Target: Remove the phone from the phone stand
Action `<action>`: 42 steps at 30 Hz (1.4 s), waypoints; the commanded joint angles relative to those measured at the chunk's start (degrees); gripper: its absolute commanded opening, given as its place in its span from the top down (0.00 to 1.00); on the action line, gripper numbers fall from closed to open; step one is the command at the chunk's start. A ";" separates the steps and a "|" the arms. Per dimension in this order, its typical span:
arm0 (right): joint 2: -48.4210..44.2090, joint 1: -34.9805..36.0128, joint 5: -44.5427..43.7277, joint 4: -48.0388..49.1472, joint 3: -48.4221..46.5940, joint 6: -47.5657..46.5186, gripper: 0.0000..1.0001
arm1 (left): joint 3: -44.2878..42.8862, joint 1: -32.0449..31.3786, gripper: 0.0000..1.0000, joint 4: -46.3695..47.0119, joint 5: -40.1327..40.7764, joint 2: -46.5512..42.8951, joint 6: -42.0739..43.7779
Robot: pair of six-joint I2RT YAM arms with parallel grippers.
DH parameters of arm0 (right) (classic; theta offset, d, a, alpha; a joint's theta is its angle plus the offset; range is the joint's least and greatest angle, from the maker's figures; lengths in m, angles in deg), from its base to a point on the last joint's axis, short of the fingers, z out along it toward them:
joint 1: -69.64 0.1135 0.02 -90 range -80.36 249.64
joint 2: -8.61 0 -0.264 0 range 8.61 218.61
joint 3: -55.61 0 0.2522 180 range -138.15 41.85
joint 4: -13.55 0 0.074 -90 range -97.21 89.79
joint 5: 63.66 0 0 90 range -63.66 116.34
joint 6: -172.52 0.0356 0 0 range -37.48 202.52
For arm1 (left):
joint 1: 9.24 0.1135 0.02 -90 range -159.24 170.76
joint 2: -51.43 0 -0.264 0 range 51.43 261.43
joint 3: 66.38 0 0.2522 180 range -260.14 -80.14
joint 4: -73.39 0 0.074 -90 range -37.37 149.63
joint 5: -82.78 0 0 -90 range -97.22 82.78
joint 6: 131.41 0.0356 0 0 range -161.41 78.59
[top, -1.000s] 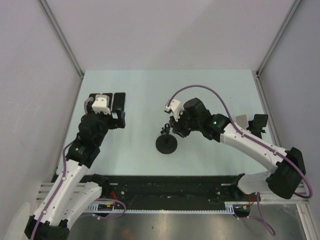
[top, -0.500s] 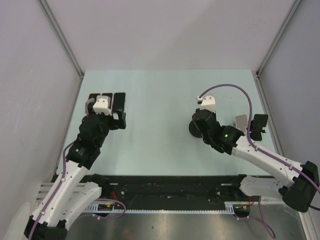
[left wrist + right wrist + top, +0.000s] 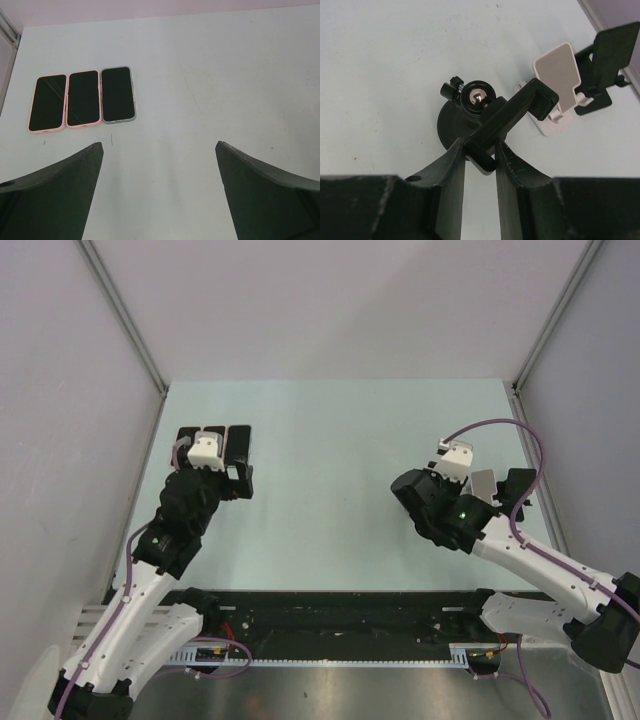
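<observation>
Right gripper (image 3: 480, 151) pinches phoneless stand (image 3: 512, 114) by its cradle, near white stand (image 3: 557, 70), probably parking it; base contact with desk (image 3: 380, 75) unclear. Left gripper (image 3: 159, 146) wide, idle near three phones (image 3: 82, 98) lined flat, far left.

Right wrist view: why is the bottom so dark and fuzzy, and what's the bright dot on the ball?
Right wrist view: the right hand sits nearest the lens, so its fingers blur; the dot is a light glinting off the phone stand's shiny ball.
</observation>
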 commanded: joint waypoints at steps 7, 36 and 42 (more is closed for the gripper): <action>-2.24 -2.19 -6.82 -8.69 -1.42 14.07 1.00 | 0.52 -0.81 0.00 1.71 0.39 -0.29 1.61; -0.99 -4.83 -4.89 2.37 0.60 8.91 0.37 | 0.52 -1.07 0.00 1.89 0.30 0.42 1.79; -5.39 -3.34 -4.54 10.28 0.69 0.90 0.18 | 0.52 -0.99 0.00 1.80 0.30 0.50 1.79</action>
